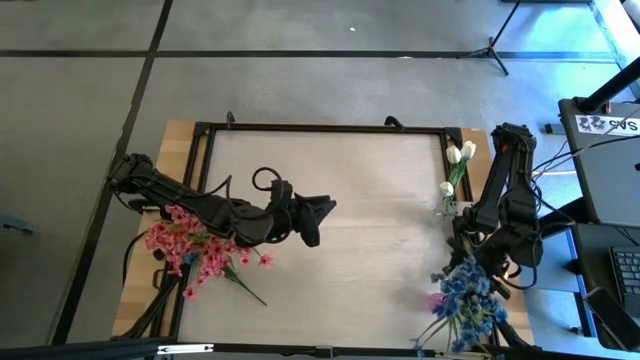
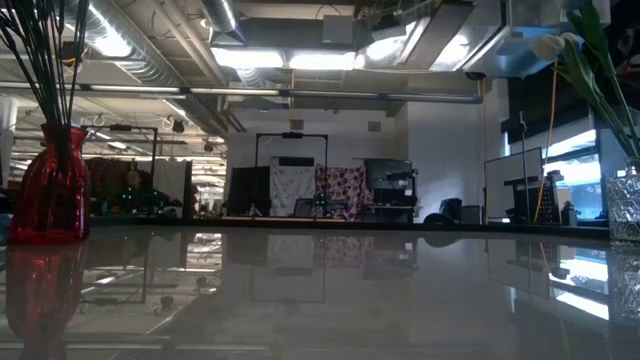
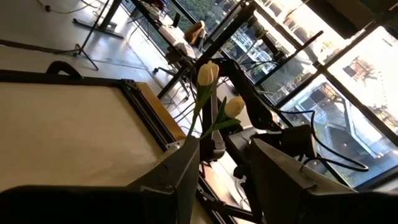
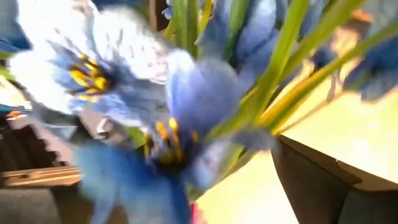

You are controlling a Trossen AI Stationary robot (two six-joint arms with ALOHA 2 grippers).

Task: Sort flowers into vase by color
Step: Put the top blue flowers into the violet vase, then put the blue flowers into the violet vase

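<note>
Pink flowers (image 1: 195, 250) lie bunched at the table's left edge; thin stems rise from a red vase (image 2: 50, 190) in the low view. White tulips (image 1: 460, 153) stand in a clear vase (image 1: 447, 207) at the far right and also show in the left wrist view (image 3: 208, 73). Blue flowers (image 1: 470, 295) lie at the near right corner. My left gripper (image 1: 318, 218) is open and empty over the table's middle. My right gripper (image 1: 468, 258) is open, down among the blue flowers (image 4: 155, 124). One of its fingers (image 4: 323, 180) shows; blooms hide the other. My right gripper has blue blooms and green stems (image 4: 280, 81) between its fingers. The blurred blooms fill the wrist view, so I cannot tell whether a finger touches them.
A black frame (image 1: 320, 128) runs around the pale table top. A red vase sits beside the blue bunch. Desks and cables (image 1: 600, 150) stand off the table's right edge. Bare table top lies between the two arms.
</note>
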